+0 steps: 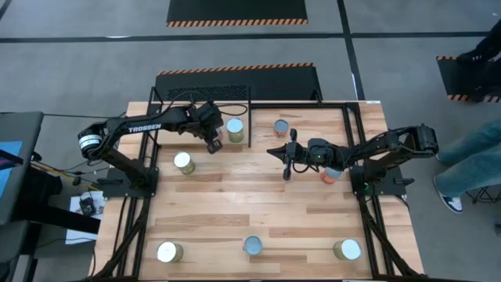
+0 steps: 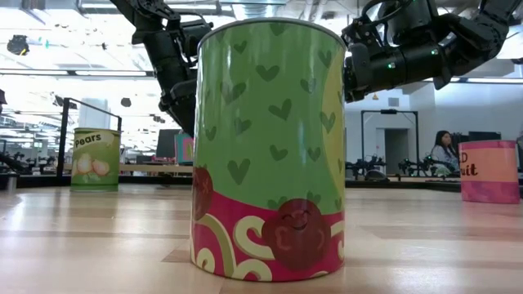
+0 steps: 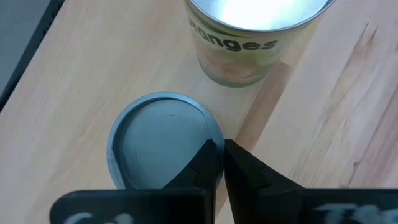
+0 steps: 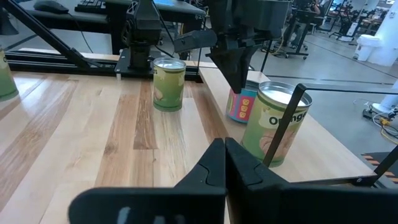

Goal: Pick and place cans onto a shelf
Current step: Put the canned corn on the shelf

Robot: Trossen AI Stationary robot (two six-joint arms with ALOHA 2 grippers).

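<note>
The shelf (image 1: 184,129) is a light board with black rails at the table's far left. An Oranges can (image 1: 235,129) and a blue can (image 3: 165,140) stand on it. My left gripper (image 1: 213,143) is shut and points down over the blue can's top, hiding it in the high view. My right gripper (image 1: 272,151) is shut and empty, and points toward the table's left at mid-table. A red-orange can (image 1: 332,174) stands partly under the right arm. The right wrist view shows the left gripper (image 4: 235,71) above the blue can (image 4: 241,104), beside the Oranges can (image 4: 277,124). My left gripper's shut fingertips (image 3: 211,155) stand over the blue can's top, near its rim (image 3: 208,127), coming from above and pointing down. I cannot tell whether they touch it. The can stands upright on the shelf.
Another red-orange can (image 1: 281,127) stands at the far middle and a Pears can (image 1: 184,163) just in front of the shelf. Three cans stand along the near edge (image 1: 168,251), (image 1: 253,246), (image 1: 347,250). A person (image 1: 477,149) stands beyond the table's right side.
</note>
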